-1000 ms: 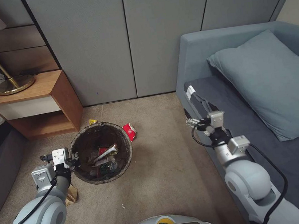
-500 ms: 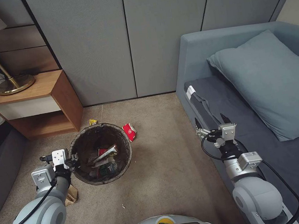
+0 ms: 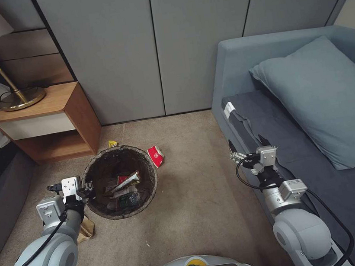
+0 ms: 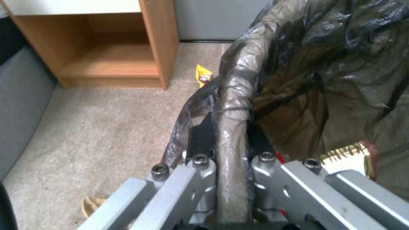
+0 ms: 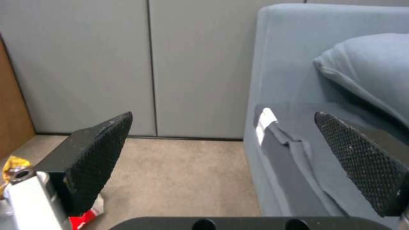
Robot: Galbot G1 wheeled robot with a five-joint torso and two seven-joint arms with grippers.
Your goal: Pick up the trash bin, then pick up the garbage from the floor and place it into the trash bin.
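Observation:
The trash bin, round with a dark wrinkled bag liner, is held up off the carpet, holding wrappers and a small bottle. My left gripper is shut on its near-left rim; the left wrist view shows the bin rim pinched in the left gripper. Garbage lies around the bin: a red-and-white wrapper to its right, a yellow packet behind it, and brown paper under my left arm. My right gripper hangs open and empty at the sofa's front edge, its pads wide apart.
A wooden nightstand with a brass lamp stands at the back left beside a bed. A blue sofa with a pillow takes up the right side. Grey wall panels close the back. Open carpet lies between bin and sofa.
My right arm has drawn back toward the robot along the sofa edge and its gripper has turned. The head view has shifted slightly. The left gripper and bin have stayed put.

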